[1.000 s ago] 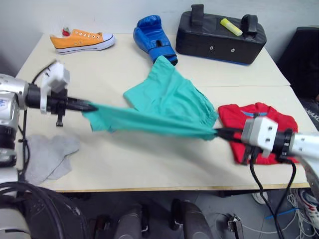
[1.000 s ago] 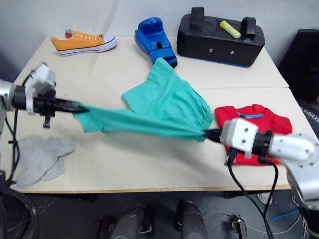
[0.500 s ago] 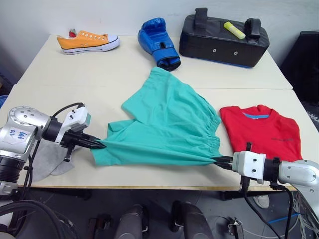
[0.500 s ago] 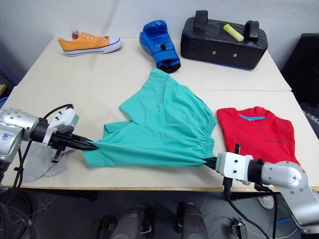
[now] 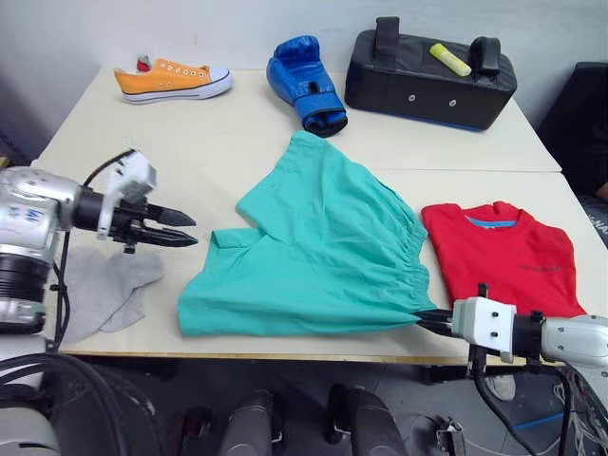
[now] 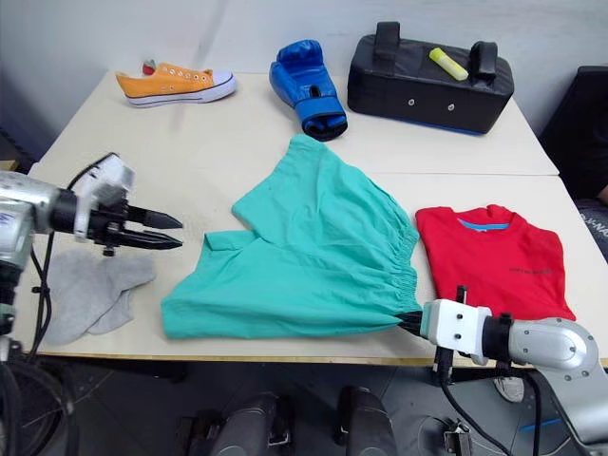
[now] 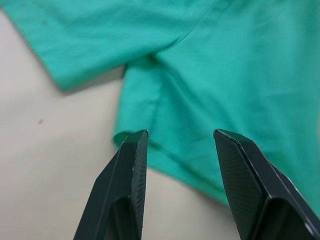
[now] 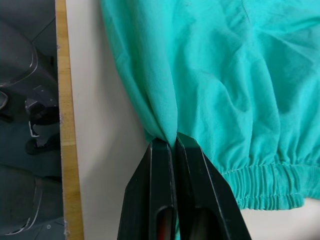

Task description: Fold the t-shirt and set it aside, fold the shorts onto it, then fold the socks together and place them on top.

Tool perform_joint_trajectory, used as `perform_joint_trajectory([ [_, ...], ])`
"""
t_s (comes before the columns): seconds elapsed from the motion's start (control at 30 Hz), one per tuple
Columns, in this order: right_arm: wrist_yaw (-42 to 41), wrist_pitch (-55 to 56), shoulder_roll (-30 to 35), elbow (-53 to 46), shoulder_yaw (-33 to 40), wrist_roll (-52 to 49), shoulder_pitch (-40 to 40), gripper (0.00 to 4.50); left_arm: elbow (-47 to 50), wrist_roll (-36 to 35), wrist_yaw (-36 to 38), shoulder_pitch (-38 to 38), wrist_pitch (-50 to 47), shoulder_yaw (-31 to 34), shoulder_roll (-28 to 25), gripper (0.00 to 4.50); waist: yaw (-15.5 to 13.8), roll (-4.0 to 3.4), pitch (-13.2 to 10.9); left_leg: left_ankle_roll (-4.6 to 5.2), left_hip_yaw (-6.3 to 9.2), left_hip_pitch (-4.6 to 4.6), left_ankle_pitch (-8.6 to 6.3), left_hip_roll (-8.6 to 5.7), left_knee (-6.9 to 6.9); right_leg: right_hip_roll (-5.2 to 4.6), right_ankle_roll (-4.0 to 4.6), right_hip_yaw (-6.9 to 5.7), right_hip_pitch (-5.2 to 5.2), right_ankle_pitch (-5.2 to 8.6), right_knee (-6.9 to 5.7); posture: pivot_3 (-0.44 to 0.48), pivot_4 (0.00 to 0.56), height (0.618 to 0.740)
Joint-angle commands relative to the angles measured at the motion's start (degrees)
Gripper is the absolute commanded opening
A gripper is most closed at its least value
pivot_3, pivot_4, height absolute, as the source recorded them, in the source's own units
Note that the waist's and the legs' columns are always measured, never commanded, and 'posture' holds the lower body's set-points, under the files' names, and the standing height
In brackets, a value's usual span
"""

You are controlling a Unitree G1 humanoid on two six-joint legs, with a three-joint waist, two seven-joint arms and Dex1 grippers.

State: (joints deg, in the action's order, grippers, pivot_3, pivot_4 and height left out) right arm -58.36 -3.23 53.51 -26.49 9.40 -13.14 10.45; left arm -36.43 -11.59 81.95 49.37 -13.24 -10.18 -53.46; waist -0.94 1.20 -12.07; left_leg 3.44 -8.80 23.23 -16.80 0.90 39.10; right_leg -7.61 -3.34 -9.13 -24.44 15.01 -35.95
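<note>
Right wrist view has the right pincer point(image 8: 172, 145) pinched tight on a fold of the teal-green soft fabric shorts point(image 5: 323, 249) beside their gathered waistband, close to the near edge of the pale desk point(image 5: 218, 123). Spread out, the shorts lie mid-desk. Just off their leg hem, the left pincer point(image 7: 177, 145) is part open with nothing in it. Bright red t-shirt point(image 5: 503, 256) lies folded at the right; light grey knit socks point(image 5: 104, 290) at the left.
</note>
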Motion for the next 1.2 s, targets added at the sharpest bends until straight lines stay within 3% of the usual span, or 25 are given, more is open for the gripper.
perform_joint_trajectory([
  [0.03, 0.6, -0.8, -0.2, -2.2, 1.0, -0.6, 0.0, 0.00, -7.3, 3.6, -3.4, 3.7, 7.6, 0.6, 4.0, 2.18, -0.2, 0.04, 0.0, 0.00, 0.01, 0.04, 0.00, 0.00, 0.00, 0.00, 0.00, -0.01, -0.02, 0.00, 0.01, 0.000, 0.150, 0.740],
  [0.2, 1.0, -1.5, -0.3, -3.0, 0.9, -0.5, -0.1, 0.00, -14.8, 5.3, -4.9, 7.6, 12.7, 2.2, 8.4, 2.18, -0.3, 0.11, 0.0, 0.05, 0.01, 0.08, -0.02, 0.00, 0.03, -0.02, -0.02, -0.03, -0.03, -0.02, 0.04, 0.000, 0.150, 0.740],
  [0.3, 1.7, -2.8, -0.5, -4.1, 1.6, -1.1, -0.4, 0.00, -12.8, 3.4, 0.3, 8.7, 10.9, 3.9, 6.4, 2.18, -0.2, 0.11, 0.0, 0.07, 0.01, 0.07, -0.03, 0.00, 0.03, -0.02, -0.04, -0.03, -0.02, -0.02, 0.06, 0.000, 0.150, 0.740],
  [0.4, 2.2, -4.4, -0.7, -5.4, 2.0, -2.2, -0.4, 0.00, -3.7, 1.0, 7.0, 6.1, 7.5, 5.4, 1.8, 3.01, 0.5, 0.10, 0.0, 0.05, -0.01, 0.07, -0.04, 0.04, 0.03, 0.01, -0.03, -0.05, -0.05, -0.02, 0.04, 0.000, 0.150, 0.740],
  [0.53, 2.6, -5.9, -0.7, -6.2, 2.1, -3.1, -0.5, 0.00, 23.3, -9.9, 10.5, -7.0, -7.2, 7.5, -7.8, 4.34, 1.4, 0.07, 0.0, 0.01, -0.01, 0.04, -0.05, 0.10, 0.02, 0.02, 0.01, -0.03, -0.03, 0.00, 0.03, 0.000, 0.150, 0.740],
  [0.63, 2.3, -7.1, -0.7, -6.6, 1.8, -4.1, -1.1, 0.71, 42.4, -14.5, 6.2, -23.5, -11.5, 13.3, -12.4, 4.50, 1.3, -0.03, 0.0, 0.00, -0.01, -0.05, -0.07, 0.09, 0.00, -0.04, -0.02, 0.05, 0.06, 0.02, 0.08, 0.000, 0.150, 0.740],
  [0.7, 2.1, -7.6, -0.7, -6.5, 1.5, -4.6, -1.9, 1.33, 49.2, -14.1, 2.0, -31.9, -10.7, 16.8, -12.6, 4.50, 1.1, -0.04, 0.0, 0.00, 0.00, -0.06, -0.07, 0.08, 0.00, -0.06, -0.02, 0.08, 0.07, 0.03, 0.11, 0.000, 0.150, 0.740],
  [0.87, 1.3, -8.5, -0.5, -5.7, 0.3, -5.7, -4.1, 3.09, 59.4, -9.7, -10.2, -46.4, -6.2, 22.5, -6.2, 4.50, 0.2, -0.17, 0.0, -0.32, 0.22, -0.04, -0.19, 0.08, -0.02, -0.07, 0.05, 0.05, 0.08, 0.00, 0.18, 0.000, 0.150, 0.740],
  [1.0, 0.6, -8.5, -0.5, -5.0, -0.7, -5.5, -5.5, 4.47, 59.8, -3.3, -15.2, -50.5, 2.7, 21.8, -2.7, 4.50, -0.3, -0.17, 0.0, -0.31, 0.22, -0.04, -0.20, 0.08, -0.06, -0.07, 0.07, 0.05, 0.07, -0.01, 0.18, 0.000, 0.150, 0.740],
  [1.2, -1.9, -7.1, 1.1, -4.8, -0.4, -4.5, -4.8, 4.47, 54.4, 1.6, -16.0, -53.0, 11.8, 20.5, -3.3, 4.50, -0.4, -0.21, 0.1, -0.33, 0.19, -0.03, -0.27, 0.09, -0.12, -0.06, 0.09, 0.01, 0.04, -0.01, 0.25, 0.000, 0.150, 0.740],
])
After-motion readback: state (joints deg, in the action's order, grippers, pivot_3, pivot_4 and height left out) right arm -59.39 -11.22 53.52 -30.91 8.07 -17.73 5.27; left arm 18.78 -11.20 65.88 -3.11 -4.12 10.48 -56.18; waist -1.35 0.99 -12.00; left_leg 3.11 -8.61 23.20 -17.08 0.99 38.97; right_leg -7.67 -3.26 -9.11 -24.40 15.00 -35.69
